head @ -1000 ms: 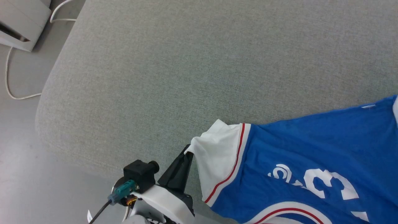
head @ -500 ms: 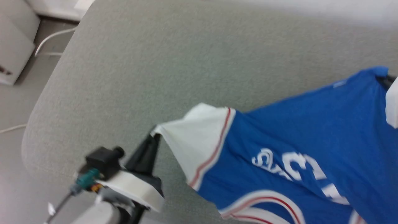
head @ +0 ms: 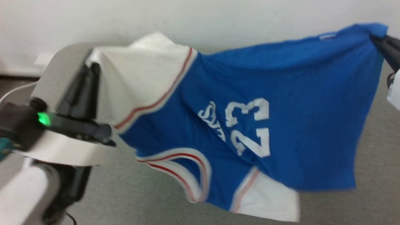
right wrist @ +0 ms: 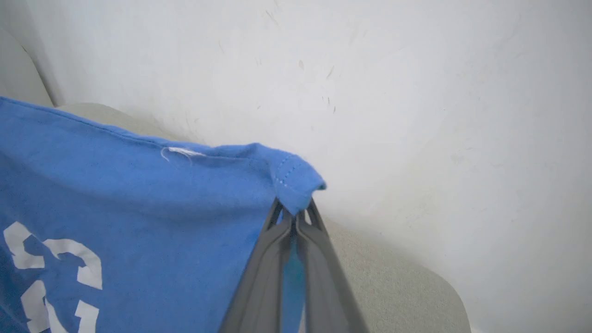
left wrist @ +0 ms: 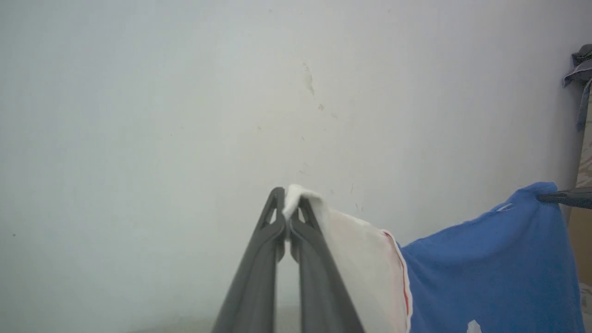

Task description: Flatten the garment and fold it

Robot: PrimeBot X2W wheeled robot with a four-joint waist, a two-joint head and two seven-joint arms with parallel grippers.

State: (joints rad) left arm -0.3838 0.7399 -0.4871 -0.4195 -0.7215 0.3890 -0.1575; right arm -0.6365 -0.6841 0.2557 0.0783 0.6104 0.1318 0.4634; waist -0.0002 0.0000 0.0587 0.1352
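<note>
Lifted since a second ago: the shirt (head: 281, 87) lay flat on the cushion (head: 375, 200) then, and now hangs in the air between your two grippers. The head camera has tipped up too, so the wall (head: 218, 18) shows behind. Don't read that shift as the shirt's travel.

Grip, left: the left gripper (left wrist: 287, 203) has its fingers together, clamped on the tip of the white sleeve (head: 140, 81).

Grip, right: the right gripper (right wrist: 296, 213) has its fingers together, pinching the blue hem corner (right wrist: 296, 180).

Shirt: held sideways along one side, number 23 (head: 250, 125) facing you. The collar (head: 181, 162) and the other sleeve (head: 268, 197) dangle low over the cushion. I cannot tell whether that sleeve touches it.

Step in hand, as I judge it: stretching the shirt before laying it down. The top edge sags a little between the grips, so ease your arms apart until it runs straight, without jerking at the thin sleeve tip. Then lower both together, let the dangling side land first, and draw back toward the cushion's near edge so nothing tucks under.

Pose: left forearm low at the left of the head view, fingers angled up toward the wall. The right fingers come in from the upper right edge, pointing at the hem.
</note>
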